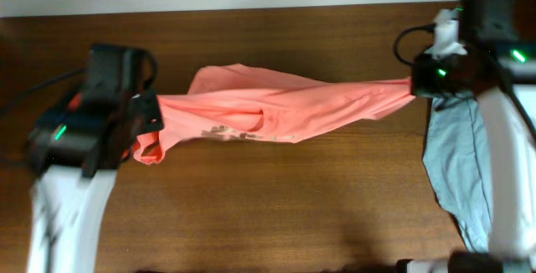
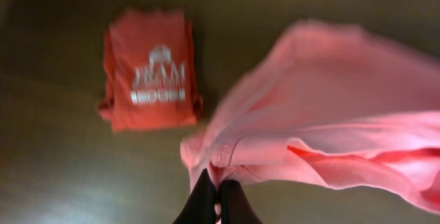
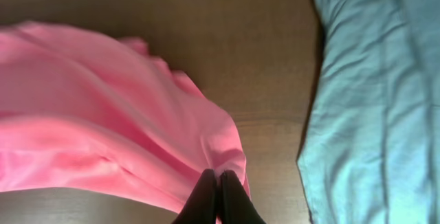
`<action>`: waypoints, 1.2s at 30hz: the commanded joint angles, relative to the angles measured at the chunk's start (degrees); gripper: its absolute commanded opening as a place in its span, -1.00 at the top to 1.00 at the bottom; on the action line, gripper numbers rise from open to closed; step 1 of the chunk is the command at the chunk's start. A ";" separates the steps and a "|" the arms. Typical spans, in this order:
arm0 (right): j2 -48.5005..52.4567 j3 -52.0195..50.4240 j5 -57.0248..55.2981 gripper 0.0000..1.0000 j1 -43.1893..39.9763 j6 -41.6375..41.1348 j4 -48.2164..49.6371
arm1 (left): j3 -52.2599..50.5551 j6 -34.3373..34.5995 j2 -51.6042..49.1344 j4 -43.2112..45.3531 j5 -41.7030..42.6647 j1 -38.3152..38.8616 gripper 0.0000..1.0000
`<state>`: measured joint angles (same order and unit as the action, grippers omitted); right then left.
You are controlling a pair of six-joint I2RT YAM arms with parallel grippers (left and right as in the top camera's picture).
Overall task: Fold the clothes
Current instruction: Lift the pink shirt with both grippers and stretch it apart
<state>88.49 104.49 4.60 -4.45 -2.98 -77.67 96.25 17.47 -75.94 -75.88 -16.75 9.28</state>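
Left gripper [image 2: 218,207] is pinching 1 bunched end of the salmon-pink top [image 1: 276,105], and right gripper [image 3: 218,198] is clamping the opposite end. Thin, soft, wrinkled fabric is stretching between them with its long axis running left-right, just left of the pale grey-blue garment [image 1: 456,164].

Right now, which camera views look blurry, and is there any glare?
Overhead: pink top slightly blurred, both arms smeared by motion blur. Left wrist: all soft, top streaked, red shirt print smudged, pale sheen on table. Right wrist: top blurred, grey garment clearer.
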 commanded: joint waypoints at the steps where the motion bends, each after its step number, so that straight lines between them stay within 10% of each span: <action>1: -7.80 0.76 -0.72 0.92 -1.60 -0.24 -1.25 | 3.61 -2.62 7.69 -0.22 -0.20 -0.22 1.00; 14: -22.93 0.76 -0.74 0.92 -6.51 -0.44 1.86 | 3.98 -2.54 20.26 1.66 -3.98 -0.24 1.00; 36: 4.24 7.72 -1.46 0.92 -6.47 -2.43 20.11 | 11.67 -16.00 -21.97 28.74 -1.38 -3.91 1.00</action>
<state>94.89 106.32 5.41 -10.41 -4.43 -57.69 101.36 4.99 -99.26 -47.86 -17.52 8.36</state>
